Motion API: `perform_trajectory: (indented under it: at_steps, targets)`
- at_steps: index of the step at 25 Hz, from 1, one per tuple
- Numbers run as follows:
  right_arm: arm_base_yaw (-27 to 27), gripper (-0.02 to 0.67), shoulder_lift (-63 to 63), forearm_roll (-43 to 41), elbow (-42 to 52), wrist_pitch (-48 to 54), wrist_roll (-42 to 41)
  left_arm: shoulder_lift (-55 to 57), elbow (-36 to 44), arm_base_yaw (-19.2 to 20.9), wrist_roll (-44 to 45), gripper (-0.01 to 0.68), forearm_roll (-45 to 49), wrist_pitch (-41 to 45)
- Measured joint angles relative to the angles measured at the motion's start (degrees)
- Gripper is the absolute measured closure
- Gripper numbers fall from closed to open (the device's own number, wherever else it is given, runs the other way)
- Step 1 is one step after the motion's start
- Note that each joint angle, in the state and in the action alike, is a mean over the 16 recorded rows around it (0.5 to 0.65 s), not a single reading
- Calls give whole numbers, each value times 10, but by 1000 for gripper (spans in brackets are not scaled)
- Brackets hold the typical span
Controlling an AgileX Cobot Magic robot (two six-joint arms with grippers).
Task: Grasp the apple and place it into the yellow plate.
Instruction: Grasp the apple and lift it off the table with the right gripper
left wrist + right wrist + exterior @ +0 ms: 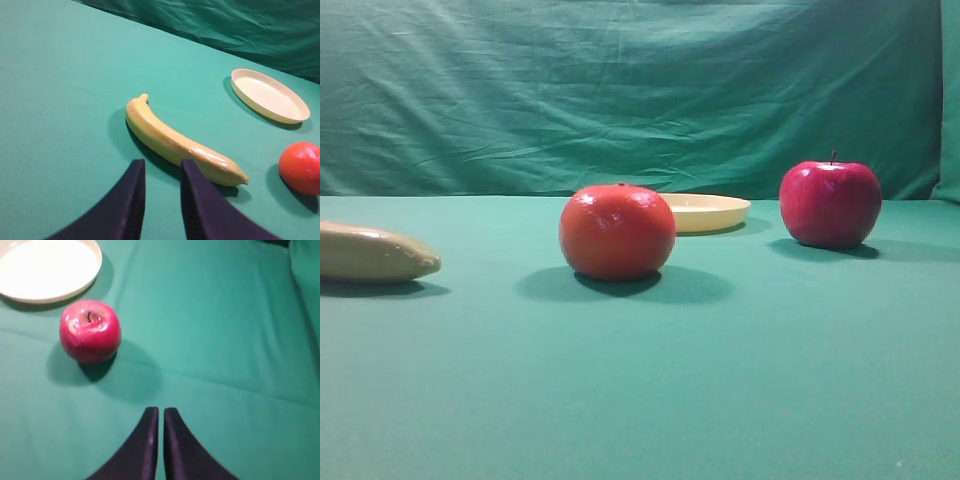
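The glossy crimson apple is sitting on the green desk just beside the shallow pale-yellow plate, ahead-left of the right gripper, whose jaws are pressing together.

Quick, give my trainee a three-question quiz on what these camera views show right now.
1. True or false: the apple already lies in the yellow plate.
2. Which fruit lies nearest the left gripper: A banana, B orange fruit, C apple?
3. Fill in: the right gripper is ____ and holds nothing.

Key: 1 false, it stands on the green cloth beside the plate; 2 A; 3 shut.
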Motion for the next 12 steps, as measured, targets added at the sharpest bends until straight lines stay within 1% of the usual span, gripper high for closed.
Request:
perform_trajectory:
  at_steps: [6,12]
  targets:
    - [10,649,111,0,-70,54,-20,0,0,0,0,516,0,0]
    - [46,649,197,-4,-135,82,-22,0,0,0,0,516,0,0]
